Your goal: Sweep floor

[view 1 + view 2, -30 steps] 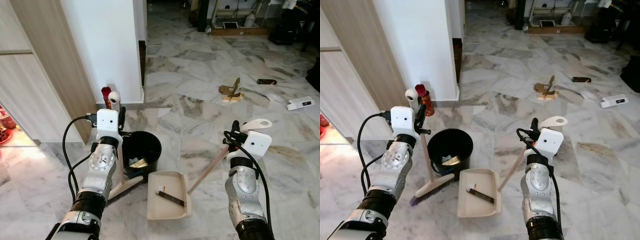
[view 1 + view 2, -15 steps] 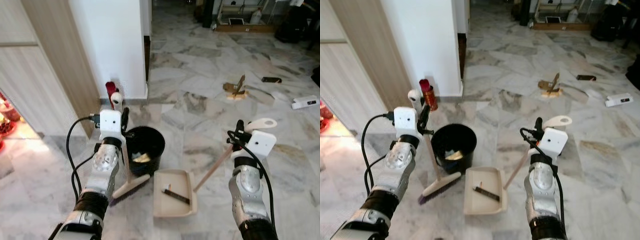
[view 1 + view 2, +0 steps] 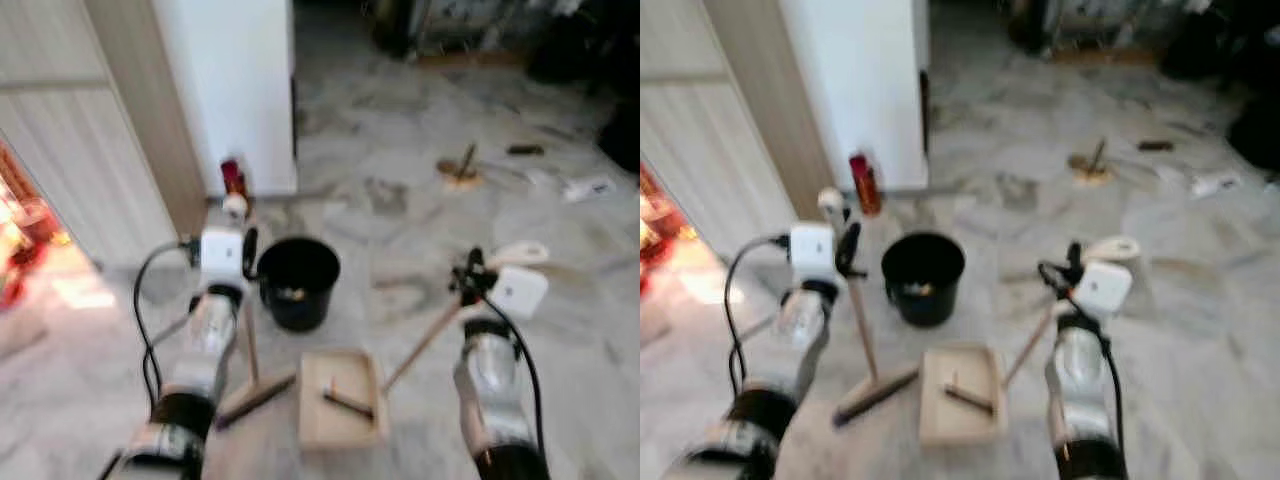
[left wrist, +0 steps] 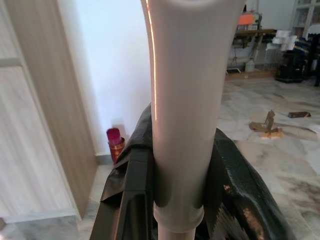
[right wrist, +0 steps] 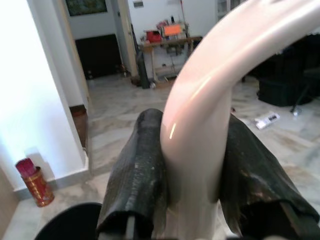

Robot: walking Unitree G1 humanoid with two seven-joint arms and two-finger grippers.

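Observation:
My left gripper (image 3: 247, 254) is shut on the pale handle of a broom (image 3: 249, 345); its brush head (image 3: 258, 398) rests on the marble floor left of the dustpan. My right gripper (image 3: 468, 275) is shut on the long handle (image 3: 422, 343) of a beige dustpan (image 3: 341, 412) that lies flat on the floor between my arms. A dark strip of debris (image 3: 347, 402) lies in the pan. The left wrist view has the broom handle (image 4: 182, 110) clamped between black fingers (image 4: 131, 190). The right wrist view has the dustpan handle (image 5: 200, 130) between black fingers (image 5: 137, 170). Both eye views are blurred.
A black bucket (image 3: 297, 282) with some scraps inside stands just beyond the dustpan. A white wall corner (image 3: 235, 90) and wooden panels stand at the left, with a red can (image 3: 233, 177) at the wall's foot. Wooden scraps (image 3: 462, 168) and other litter lie farther out on the floor.
The whole picture has blurred; the bucket and dustpan sit at about the same height in view. Both grippers keep their holds.

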